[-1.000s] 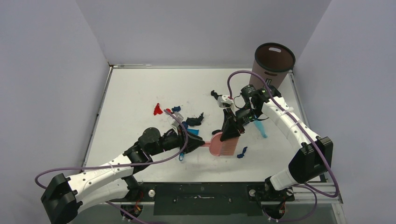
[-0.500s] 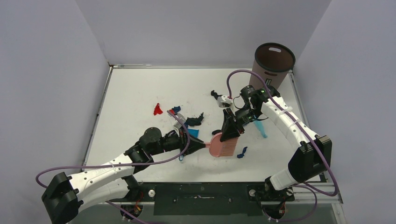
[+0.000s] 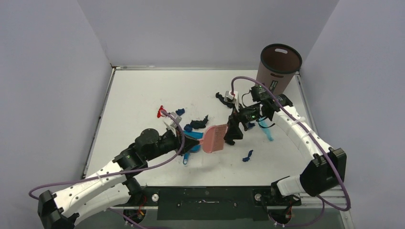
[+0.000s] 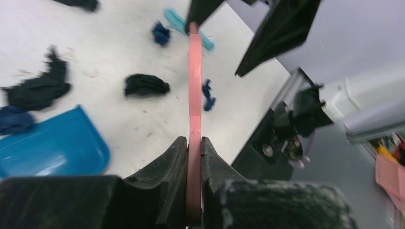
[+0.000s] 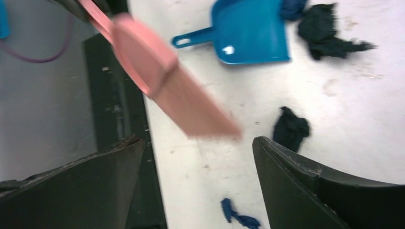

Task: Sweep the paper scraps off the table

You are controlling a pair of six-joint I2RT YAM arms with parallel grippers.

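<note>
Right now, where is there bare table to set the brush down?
Bare: the far-left table between the back edge and the red scrap; also the near strip between the dustpan and the dark-blue scrap. Crowded: the middle, around the brush and black scraps.

Your top external camera looks down from high behind the near edge of the table (image 3: 143, 86), taking it all in up to the far corners. Your left wrist camera sits close, sighting along the pink brush (image 4: 194, 86). Your right wrist camera looks down between its fingers (image 5: 310, 191) (also close). All three share the brush and the blue dustpan (image 5: 250, 31).
</note>
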